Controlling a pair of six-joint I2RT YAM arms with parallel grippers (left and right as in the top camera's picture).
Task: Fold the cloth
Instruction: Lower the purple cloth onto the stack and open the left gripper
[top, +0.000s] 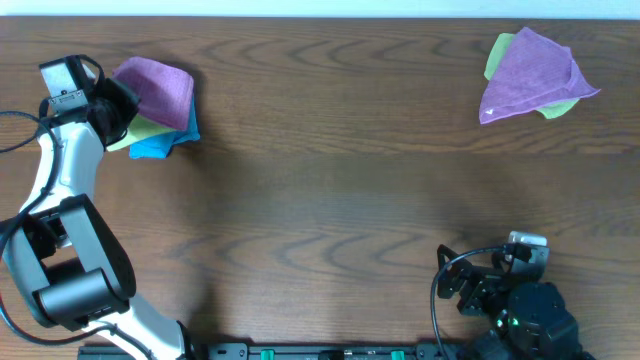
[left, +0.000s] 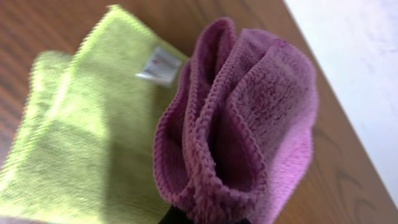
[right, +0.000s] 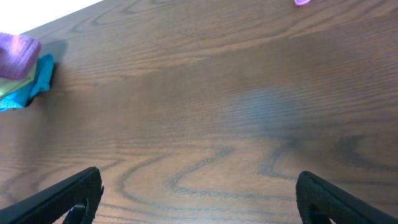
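Dark brown table (top: 330, 190), wavy wood grain running right across it. Upper left of the overhead frame, a purple cloth (top: 158, 88) tops a lime-green cloth (top: 135, 135) and a bright blue cloth (top: 160, 148). Upper right, a lilac cloth (top: 530, 75) sits over a pale green cloth (top: 497, 58). The left arm (top: 65, 165) is white with black joints. The right arm (top: 530, 315) is black, with a small green glow on it. In the left wrist view the purple cloth reads magenta-pink with looped terry texture, and the lime-green cloth carries a white tag (left: 158, 65). In the right wrist view, the right gripper (right: 199, 186) shows black fingers (right: 62, 199) at the lower corners.
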